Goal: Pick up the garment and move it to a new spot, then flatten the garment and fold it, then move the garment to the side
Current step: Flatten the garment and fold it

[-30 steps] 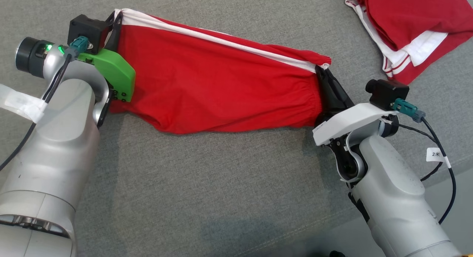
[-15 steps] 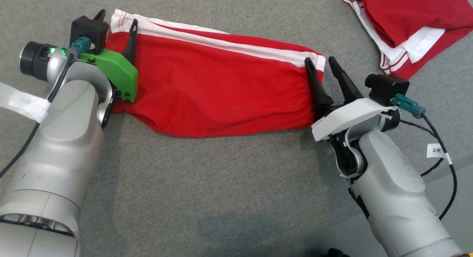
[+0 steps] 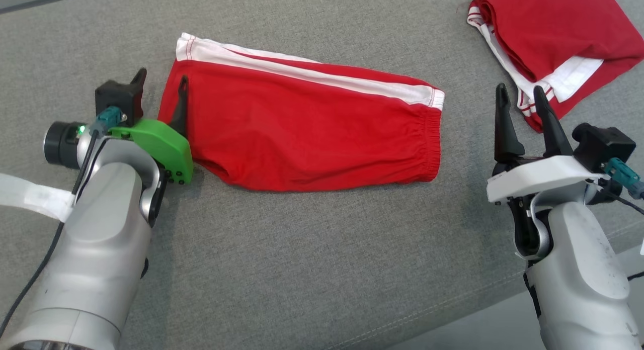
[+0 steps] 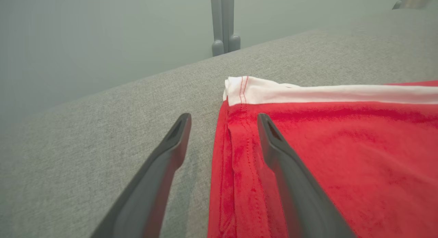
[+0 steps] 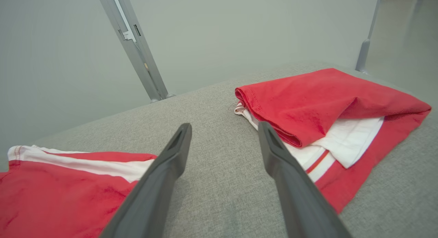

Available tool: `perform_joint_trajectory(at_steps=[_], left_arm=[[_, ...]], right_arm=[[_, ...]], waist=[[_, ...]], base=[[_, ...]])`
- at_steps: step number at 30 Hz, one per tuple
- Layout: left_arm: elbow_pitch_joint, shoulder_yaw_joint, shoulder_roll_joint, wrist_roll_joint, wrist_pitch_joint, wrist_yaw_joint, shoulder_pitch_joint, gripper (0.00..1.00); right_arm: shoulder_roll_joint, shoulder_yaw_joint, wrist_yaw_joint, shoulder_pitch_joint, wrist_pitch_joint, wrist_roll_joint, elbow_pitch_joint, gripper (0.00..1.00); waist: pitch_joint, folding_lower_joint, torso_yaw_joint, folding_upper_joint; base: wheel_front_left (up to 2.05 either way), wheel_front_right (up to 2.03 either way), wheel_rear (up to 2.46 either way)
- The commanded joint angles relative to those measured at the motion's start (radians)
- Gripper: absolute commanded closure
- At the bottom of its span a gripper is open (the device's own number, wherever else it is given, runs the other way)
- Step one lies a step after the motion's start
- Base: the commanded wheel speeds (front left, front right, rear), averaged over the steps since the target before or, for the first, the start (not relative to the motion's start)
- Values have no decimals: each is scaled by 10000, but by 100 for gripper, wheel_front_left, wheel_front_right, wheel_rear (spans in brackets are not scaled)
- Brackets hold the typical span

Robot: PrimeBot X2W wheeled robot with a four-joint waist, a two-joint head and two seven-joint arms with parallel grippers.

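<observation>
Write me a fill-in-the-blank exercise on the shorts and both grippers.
The red shorts lie spread on a ____ surface.
The left gripper and right gripper both stand ____.
The shorts' stripe is ____.
The folded clothes lie nearer the ____ gripper.
Missing words: grey, open, white, right.

Cut off by top, right edges of head view: second red garment (image 3: 553,33). Hidden under green housing (image 3: 161,146) of left gripper (image 3: 163,76): near-left corner of garment (image 3: 302,134). In left wrist view, garment cut by right, bottom edges. Finger-to-cloth contact cannot be told.
</observation>
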Motion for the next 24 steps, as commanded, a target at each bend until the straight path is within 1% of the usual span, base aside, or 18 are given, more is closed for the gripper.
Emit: perform_joint_trajectory(at_steps=[1,5,7,12,16,19,20,21,23,24], left_arm=[[83,68,-19,-98,-28,-13,225,0],[354,249,-95,-247,-28,-106,649,0],[851,266,-179,-405,-28,-217,834,0],[1686,157,-402,-585,156,-372,761,0],[2229,99,-513,-629,379,-367,669,0],[2489,-2,-656,-682,586,-444,686,0],[2535,-37,-697,-685,621,-478,702,4],[2575,-96,-731,-670,629,-485,718,49],[2612,-150,-805,-735,591,-529,780,100],[2609,-175,-823,-747,508,-547,813,100]], right_arm=[[-16,-143,-14,250,-20,-67,-102,0],[-18,-591,-14,714,-20,-136,-296,0],[-19,-764,-14,945,-20,-148,-346,0],[-19,-760,-14,1127,-20,0,-354,0],[-19,-664,-14,1114,-20,60,-316,0],[-19,-612,-14,1083,-20,96,-317,0],[-19,-604,-14,1087,-20,100,-307,0],[-17,-609,-14,1102,-20,98,-296,0],[-17,-626,-14,1153,-20,111,-281,0],[-19,-637,-14,1198,-20,128,-273,0]], waist=[[-226,0,102,0],[-396,0,107,0],[-459,0,51,0],[-500,0,-89,0],[-518,0,-206,0],[-552,0,-265,0],[-578,0,-277,0],[-611,0,-281,0],[-701,0,-272,0],[-764,0,-258,0]], base=[[0,0,0],[0,0,0],[0,0,0],[0,0,0],[0,0,0],[0,0,0],[0,0,0],[0,0,0],[0,0,0],[0,0,0]])
